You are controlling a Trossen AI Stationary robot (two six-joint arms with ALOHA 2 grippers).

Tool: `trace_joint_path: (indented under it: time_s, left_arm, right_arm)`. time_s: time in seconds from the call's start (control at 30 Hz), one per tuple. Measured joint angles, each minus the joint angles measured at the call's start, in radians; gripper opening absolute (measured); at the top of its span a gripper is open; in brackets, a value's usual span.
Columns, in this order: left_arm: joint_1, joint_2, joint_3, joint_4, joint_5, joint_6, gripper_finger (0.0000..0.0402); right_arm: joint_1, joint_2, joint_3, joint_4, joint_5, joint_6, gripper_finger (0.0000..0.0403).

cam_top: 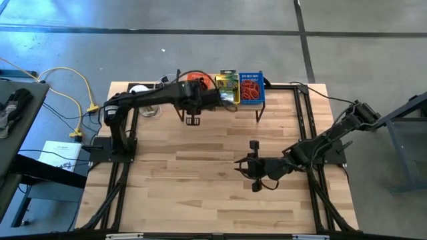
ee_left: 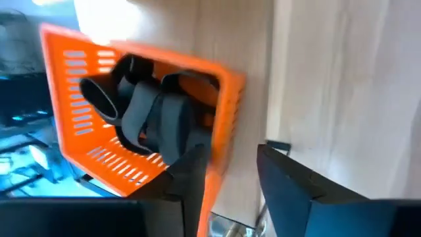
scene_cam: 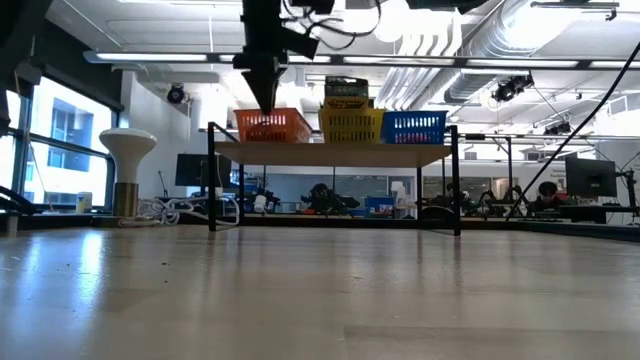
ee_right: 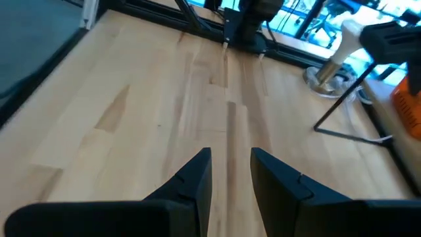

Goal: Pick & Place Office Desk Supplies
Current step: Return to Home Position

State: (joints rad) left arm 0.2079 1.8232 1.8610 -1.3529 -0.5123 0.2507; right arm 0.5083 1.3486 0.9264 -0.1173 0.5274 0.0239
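Black bands (ee_left: 151,112) are heaped in an orange bin (ee_left: 69,105), which is set on a shelf (scene_cam: 330,153) at the counter's (cam_top: 200,193) far edge. Next to it are a yellow bin (scene_cam: 350,125) and a blue bin (scene_cam: 413,127) filled with red bands (cam_top: 251,89). The left end effector (ee_left: 230,153) is held just beside the orange bin on an outstretched arm, pointed downward, fingers spread apart. The right end effector (cam_top: 248,165) is held over mid-counter on a folded arm, fingers likewise parted.
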Motion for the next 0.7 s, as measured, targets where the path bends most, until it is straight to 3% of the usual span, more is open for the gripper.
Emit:
trace_joint_path:
  time_s: [0.07, 0.23, 0.3, 0.43, 0.53, 0.7]
  left_arm:
    - [-0.042, -0.008, 0.0, 0.0, -0.054, -0.014, 0.0134]
    - [-0.179, -0.038, 0.0, -0.008, -0.364, 0.025, 0.0136]
    - [-0.235, -0.05, 0.002, -0.008, -0.429, -0.019, 0.0136]
    - [-0.316, -0.063, 0.002, -0.096, -0.356, -0.084, 0.0131]
    - [-0.314, -0.109, 0.001, -0.225, -0.298, -0.213, 0.0108]
    - [-0.241, -0.33, -0.119, -0.169, -0.04, -0.348, 0.0046]
  right_arm:
    - [0.001, -0.005, 0.0, -0.001, 0.025, -0.023, 0.0093]
    - [-0.007, -0.056, 0.049, -0.048, 0.042, -0.053, 0.008]
    - [-0.008, -0.089, 0.084, -0.135, 0.061, -0.069, 0.0065]
    - [-0.007, -0.193, 0.116, -0.315, 0.09, -0.06, 0.002]
    - [-0.037, -0.33, 0.077, -0.407, 0.026, -0.008, 0.0007]
    - [-0.13, -0.57, -0.17, -0.254, -0.093, -0.028, 0.0002]
